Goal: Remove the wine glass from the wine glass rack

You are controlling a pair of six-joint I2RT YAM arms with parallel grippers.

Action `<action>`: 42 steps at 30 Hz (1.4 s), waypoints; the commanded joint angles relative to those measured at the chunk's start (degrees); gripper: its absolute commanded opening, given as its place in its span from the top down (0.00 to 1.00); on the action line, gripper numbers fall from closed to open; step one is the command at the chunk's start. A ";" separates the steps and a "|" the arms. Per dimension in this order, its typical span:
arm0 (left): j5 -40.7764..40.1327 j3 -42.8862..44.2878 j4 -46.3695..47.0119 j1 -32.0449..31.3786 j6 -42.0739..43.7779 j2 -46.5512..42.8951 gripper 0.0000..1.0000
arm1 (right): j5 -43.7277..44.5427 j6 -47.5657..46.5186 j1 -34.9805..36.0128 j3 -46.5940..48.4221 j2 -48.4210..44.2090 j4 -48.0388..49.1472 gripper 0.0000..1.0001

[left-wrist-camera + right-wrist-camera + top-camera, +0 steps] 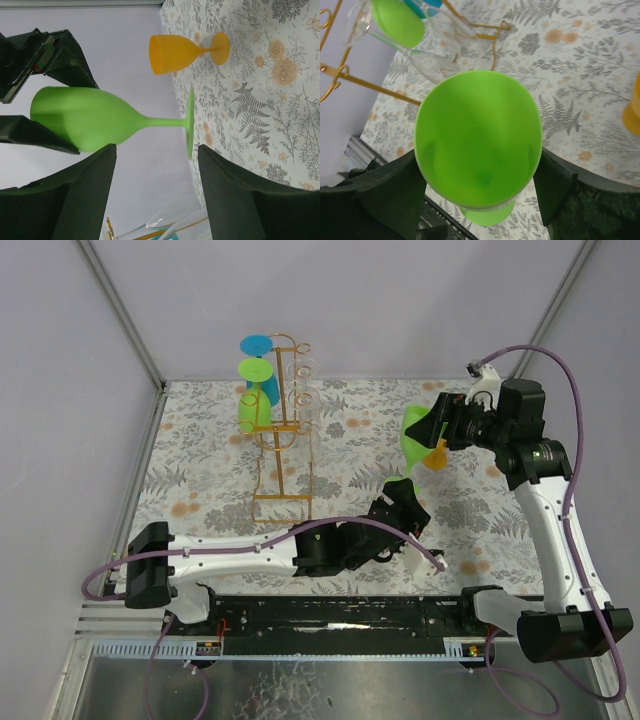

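Note:
The gold wire wine glass rack (283, 435) stands at the back middle of the table. A green glass (252, 400), a blue glass (262, 365) and clear glasses (304, 390) hang on it. My right gripper (425, 430) is shut on the bowl of another green wine glass (412, 435), off the rack and upright at the right. In the right wrist view the bowl (477, 137) sits between both fingers (385, 192). In the left wrist view this glass (85, 117) has its foot (190, 122) well above the table. My left gripper (405, 508) is open and empty, just in front of it.
An orange glass (437, 455) stands upright on the floral table (200, 470) right beside the held glass; it also shows in the left wrist view (175, 52) and the right wrist view (634, 112). The rack (340, 75) lies left of the right gripper. Grey walls close the back and sides.

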 commanded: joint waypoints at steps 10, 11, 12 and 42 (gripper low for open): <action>-0.50 6.84 0.43 0.19 -5.12 -1.66 0.34 | 29.12 -5.89 -0.06 0.97 -0.81 7.44 0.22; -0.40 7.20 0.17 0.21 -5.45 -1.85 0.34 | 30.78 -6.55 -0.31 0.69 -0.60 8.67 0.22; -0.31 7.54 0.10 0.29 -5.82 -2.14 0.34 | 32.24 -7.03 -0.63 0.44 -0.34 10.16 0.22; 8.39 42.91 -9.22 19.63 -33.11 -9.07 0.00 | 48.28 -11.05 -13.16 -13.21 5.13 36.09 0.21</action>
